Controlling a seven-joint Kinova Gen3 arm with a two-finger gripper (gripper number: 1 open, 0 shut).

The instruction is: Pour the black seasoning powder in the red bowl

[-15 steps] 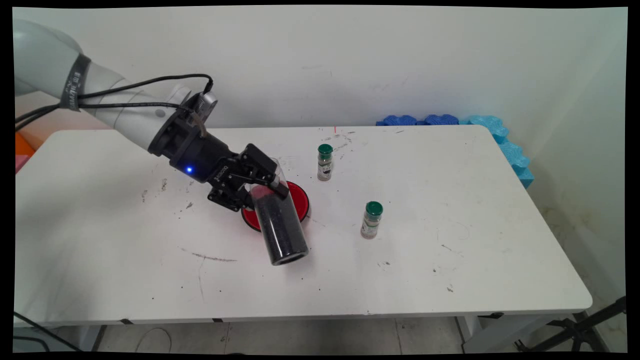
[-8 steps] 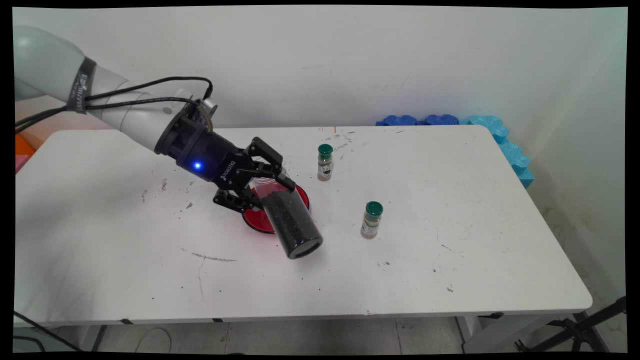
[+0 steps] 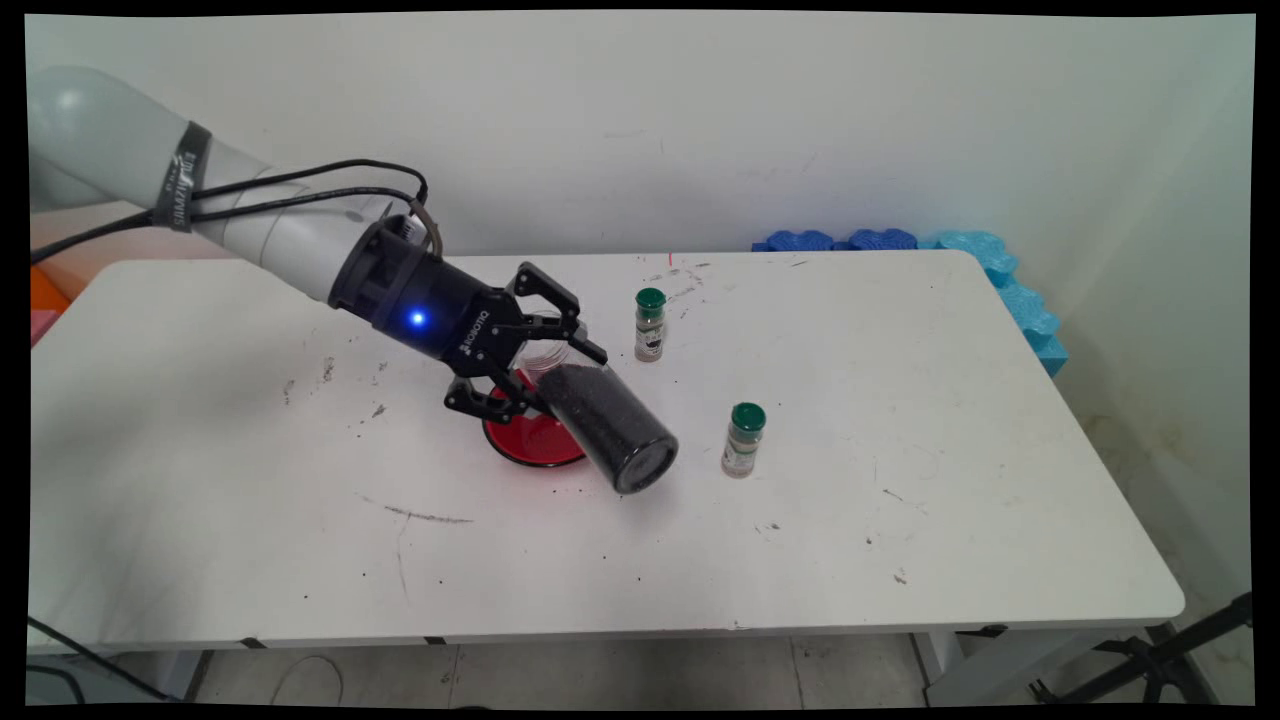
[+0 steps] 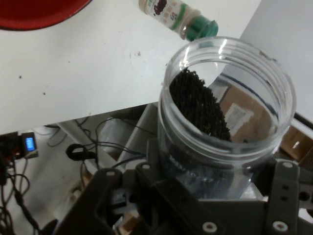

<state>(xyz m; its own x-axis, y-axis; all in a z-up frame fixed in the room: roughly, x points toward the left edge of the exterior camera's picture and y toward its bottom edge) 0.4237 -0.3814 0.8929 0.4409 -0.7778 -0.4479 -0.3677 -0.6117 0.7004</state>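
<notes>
A white table [image 3: 900, 520] carries a red plate [image 3: 525, 445] and two green-capped spice bottles [image 3: 649, 325] [image 3: 743, 440]. Above the plate, the gripper [image 3: 550, 375] fingers clasp a tilted clear jar [image 3: 600, 420] of black grains.

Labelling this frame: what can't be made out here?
- Main view: red round plate, far part hidden by the black pincer and the clear plastic jar of black grains.
- Main view: green-capped spice bottles' labels too small.
- Hand view: plate cut by top edge.
</notes>
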